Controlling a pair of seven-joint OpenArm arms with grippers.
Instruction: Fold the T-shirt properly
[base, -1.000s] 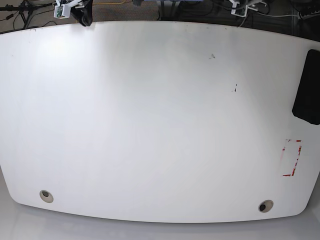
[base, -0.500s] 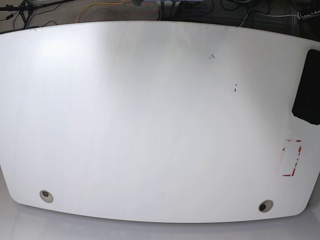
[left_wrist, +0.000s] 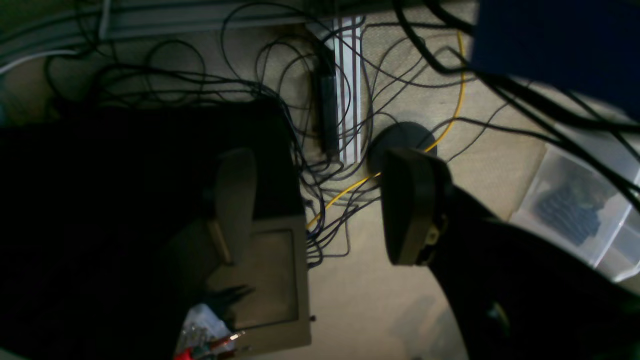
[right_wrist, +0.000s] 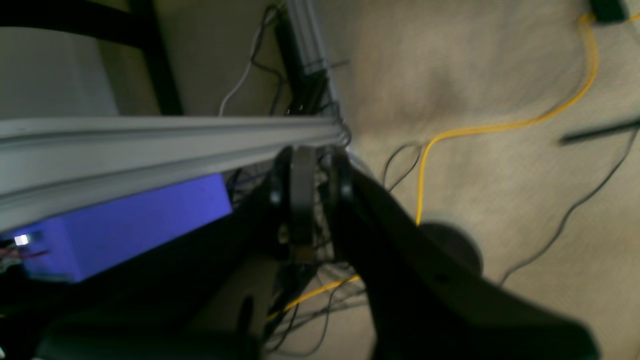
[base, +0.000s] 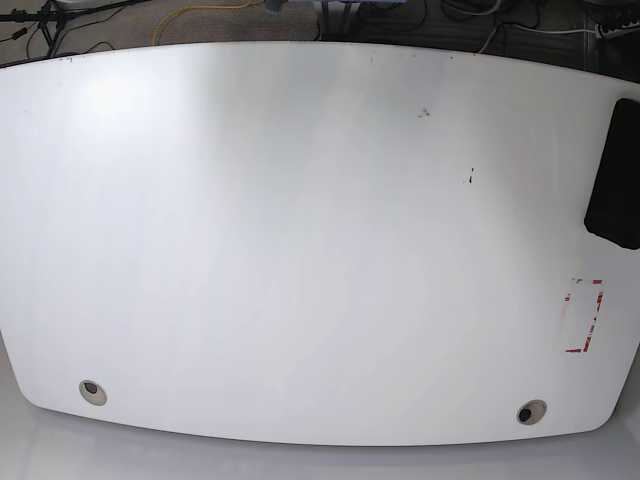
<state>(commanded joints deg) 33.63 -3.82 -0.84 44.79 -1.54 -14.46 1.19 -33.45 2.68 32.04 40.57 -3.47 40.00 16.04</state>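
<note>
Only red tape marks (base: 584, 316) – no readable writing – on the white table (base: 300, 250).

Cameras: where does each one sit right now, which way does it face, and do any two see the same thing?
Base: overhead, looking down on the white table; black T-shirt at its right edge; no arm visible.
Left wrist: off the table, facing the floor's cables; left gripper open.
Right wrist: also facing the floor, past a metal rail; right gripper nearly closed, holding nothing.
Shared: both wrist views show the yellow cable.
</note>
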